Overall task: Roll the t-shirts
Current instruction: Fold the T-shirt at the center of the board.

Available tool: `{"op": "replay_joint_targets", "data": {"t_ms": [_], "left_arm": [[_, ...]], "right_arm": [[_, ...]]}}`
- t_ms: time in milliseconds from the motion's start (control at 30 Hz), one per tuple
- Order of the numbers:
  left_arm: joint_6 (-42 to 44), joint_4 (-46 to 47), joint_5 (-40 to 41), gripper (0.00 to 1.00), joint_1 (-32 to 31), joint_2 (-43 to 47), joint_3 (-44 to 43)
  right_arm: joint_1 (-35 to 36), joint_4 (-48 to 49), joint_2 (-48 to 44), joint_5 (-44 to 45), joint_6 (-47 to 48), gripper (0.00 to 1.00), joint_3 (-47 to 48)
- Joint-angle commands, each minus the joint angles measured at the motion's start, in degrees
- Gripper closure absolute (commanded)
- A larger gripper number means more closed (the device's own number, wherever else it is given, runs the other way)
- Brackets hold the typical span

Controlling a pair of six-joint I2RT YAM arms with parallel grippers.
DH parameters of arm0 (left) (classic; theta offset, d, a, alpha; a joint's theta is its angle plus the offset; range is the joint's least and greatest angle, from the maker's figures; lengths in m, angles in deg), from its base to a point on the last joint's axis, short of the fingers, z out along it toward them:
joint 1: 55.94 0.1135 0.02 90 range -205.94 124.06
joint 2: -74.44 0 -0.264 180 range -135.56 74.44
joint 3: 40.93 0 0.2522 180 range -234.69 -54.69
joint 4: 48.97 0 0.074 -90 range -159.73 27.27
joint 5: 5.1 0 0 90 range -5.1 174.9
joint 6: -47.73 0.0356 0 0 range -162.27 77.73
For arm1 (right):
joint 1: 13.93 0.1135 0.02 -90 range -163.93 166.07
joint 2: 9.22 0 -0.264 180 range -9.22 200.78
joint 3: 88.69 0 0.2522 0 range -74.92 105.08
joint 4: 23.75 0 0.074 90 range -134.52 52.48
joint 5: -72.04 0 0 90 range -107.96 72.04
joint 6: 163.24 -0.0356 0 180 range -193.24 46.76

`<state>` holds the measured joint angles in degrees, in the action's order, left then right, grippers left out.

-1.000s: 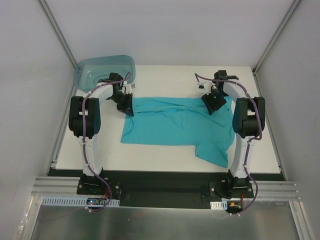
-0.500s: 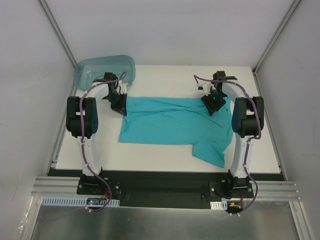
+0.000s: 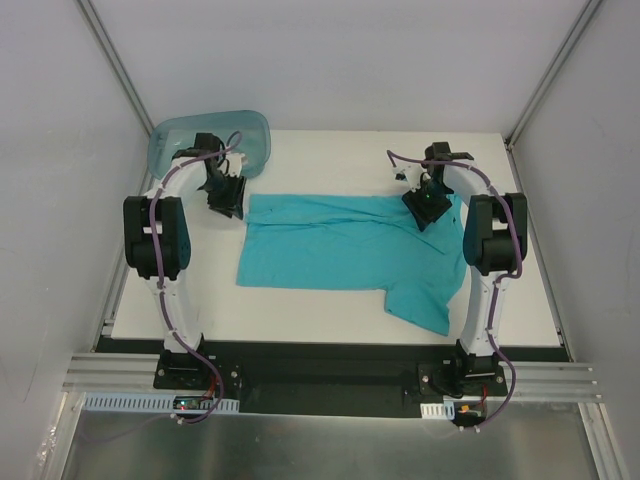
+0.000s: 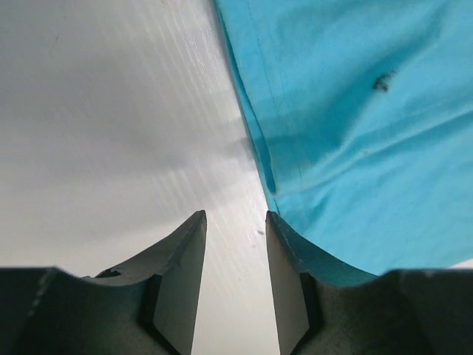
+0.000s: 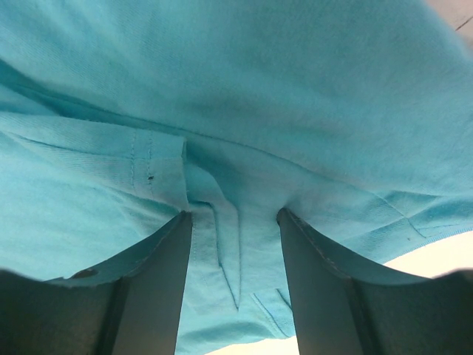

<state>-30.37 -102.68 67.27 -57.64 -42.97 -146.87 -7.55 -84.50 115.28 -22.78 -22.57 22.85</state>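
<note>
At the far left of the white table top [image 3: 330, 160], just beside the translucent blue-green plastic tub [image 3: 200, 135], the left gripper [image 3: 226, 197] had come off the cloth. A second earlier it sat over the far left corner of the teal short-sleeved fabric t-shirt [image 3: 340, 250]; now it stood to the left of that corner, over bare table. Its wrist camera showed its fingers [image 4: 181, 259] spread apart with only white surface between them, and the shirt's stitched edge running just past the right-hand one. The corner it had left lay a little further left than before, so the far edge looked drawn out straighter.

The shirt itself lay flat across the middle of the table, its long side running left to right, with one sleeve hanging toward the near right.

On the right, the right gripper [image 3: 425, 207] had scarcely moved and was low on the far right corner of the shirt. Its wrist view showed the jaws parted, straddling a raised ridge of fabric rather than nipping it.

By my reading, this was the end of a spreading-out step: the garment was smoothed but no roll had been started. The left arm was free to take a new hold, and the rolling proper was all still to do.
</note>
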Motion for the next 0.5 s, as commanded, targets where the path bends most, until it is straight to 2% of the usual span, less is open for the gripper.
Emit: {"op": "replay_joint_targets", "data": {"t_ms": [0, 133, 333, 467], "left_arm": [[0.4, -4.0, -4.68, 0.63, 0.29, 8.32, 2.61], [-1.26, -4.7, -16.27, 0.69, -0.06, 8.95, 6.13], [-1.79, -4.79, -17.53, 0.73, -0.94, 7.11, 10.53], [-0.57, -4.79, -13.51, 0.75, -1.03, 5.35, 12.81]], "right_arm": [[-0.04, -1.97, 1.62, 1.92, 0.65, 0.46, -0.92], [-0.04, -2.06, 1.0, 1.39, 0.04, 0.46, -0.75], [-1.18, -3.46, -1.63, -2.55, -1.98, 0.45, 1.79], [-2.5, -5.05, -2.17, -6.25, -3.3, 0.44, 5.31]]}}
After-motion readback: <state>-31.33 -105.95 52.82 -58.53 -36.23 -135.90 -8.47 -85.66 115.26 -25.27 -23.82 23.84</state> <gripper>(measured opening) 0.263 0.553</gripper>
